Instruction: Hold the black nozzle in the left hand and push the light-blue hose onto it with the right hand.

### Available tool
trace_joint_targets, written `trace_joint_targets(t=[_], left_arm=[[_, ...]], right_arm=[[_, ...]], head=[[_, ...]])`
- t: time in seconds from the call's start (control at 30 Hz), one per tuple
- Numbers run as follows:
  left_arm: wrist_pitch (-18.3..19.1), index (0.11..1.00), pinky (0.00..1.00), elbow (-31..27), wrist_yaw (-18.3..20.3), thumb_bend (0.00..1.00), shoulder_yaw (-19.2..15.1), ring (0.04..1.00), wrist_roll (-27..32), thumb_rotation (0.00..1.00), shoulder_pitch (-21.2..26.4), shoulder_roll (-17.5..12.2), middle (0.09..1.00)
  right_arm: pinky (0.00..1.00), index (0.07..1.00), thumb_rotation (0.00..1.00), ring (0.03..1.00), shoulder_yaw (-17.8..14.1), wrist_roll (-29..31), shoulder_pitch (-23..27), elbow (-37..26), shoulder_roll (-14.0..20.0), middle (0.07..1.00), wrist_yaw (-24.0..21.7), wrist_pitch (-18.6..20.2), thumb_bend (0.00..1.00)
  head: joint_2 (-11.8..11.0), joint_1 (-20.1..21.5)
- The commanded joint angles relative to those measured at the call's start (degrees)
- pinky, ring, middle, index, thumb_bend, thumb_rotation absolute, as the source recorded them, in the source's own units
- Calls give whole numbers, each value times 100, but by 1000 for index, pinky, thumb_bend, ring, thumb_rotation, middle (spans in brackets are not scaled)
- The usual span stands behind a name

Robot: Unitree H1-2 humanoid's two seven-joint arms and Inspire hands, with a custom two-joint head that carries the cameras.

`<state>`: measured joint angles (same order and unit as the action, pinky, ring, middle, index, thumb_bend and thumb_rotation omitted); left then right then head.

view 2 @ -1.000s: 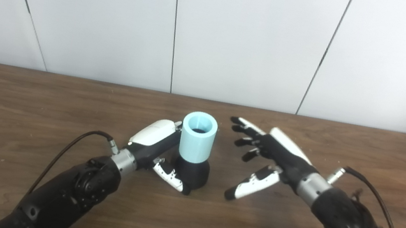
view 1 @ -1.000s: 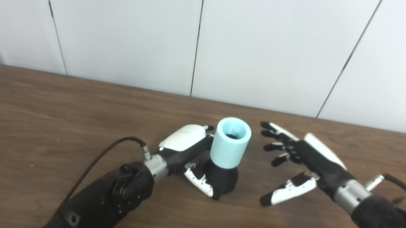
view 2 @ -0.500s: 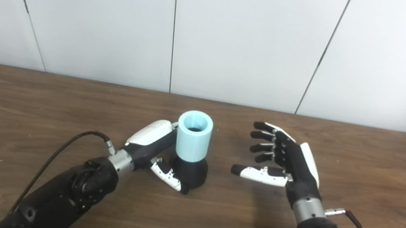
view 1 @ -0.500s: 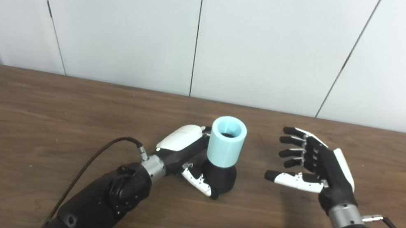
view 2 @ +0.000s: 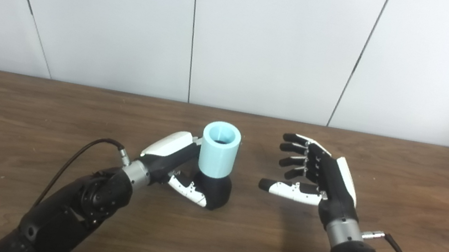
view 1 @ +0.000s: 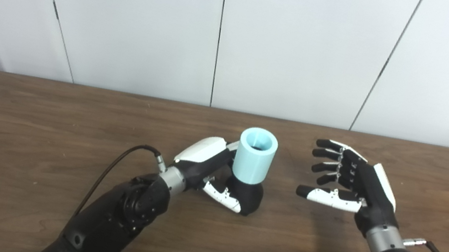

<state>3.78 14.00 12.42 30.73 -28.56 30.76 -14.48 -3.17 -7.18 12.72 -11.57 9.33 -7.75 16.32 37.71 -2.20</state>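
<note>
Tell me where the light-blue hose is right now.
The light-blue hose stands upright on the black nozzle near the middle of the table, the left hand around the nozzle and the open right hand apart on its right.

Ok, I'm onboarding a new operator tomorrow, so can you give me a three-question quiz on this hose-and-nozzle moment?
1. True or false: the light-blue hose stands upright on the black nozzle.
2. Which hand grips the nozzle's base? A) left B) right C) neither
3. Fill in: the right hand is ____, holding nothing, beside the hose.

Key:
1. True; the hose's open end faces up.
2. A; the left hand wraps the nozzle on the table.
3. Open; its fingers are spread, apart from the hose.
</note>
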Motion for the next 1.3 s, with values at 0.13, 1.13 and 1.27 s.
trace_joint_targets(t=[0.13, 1.13, 1.27], left_arm=[[416, 975, 1000, 273, 297, 938, 48, 993, -288, 268, -542, -321, 971], [692, 735, 623, -1731, -602, 661, -2921, 677, 1652, 0, -1441, 525, 700], [681, 728, 613, -1751, -561, 660, -2973, 664, 1891, 0, -1491, 528, 691]], right_arm=[[504, 728, 0, 609, -57, 48, 141, -282, 69, 714, 141, -190, 652], [553, 719, 0, 627, -189, 310, 12, 112, -322, 709, 737, -670, 676], [571, 718, 0, 636, -174, 356, -8, 119, -305, 709, 718, -683, 677]], head=[[-8, -62], [-48, -156], [-46, -169]])
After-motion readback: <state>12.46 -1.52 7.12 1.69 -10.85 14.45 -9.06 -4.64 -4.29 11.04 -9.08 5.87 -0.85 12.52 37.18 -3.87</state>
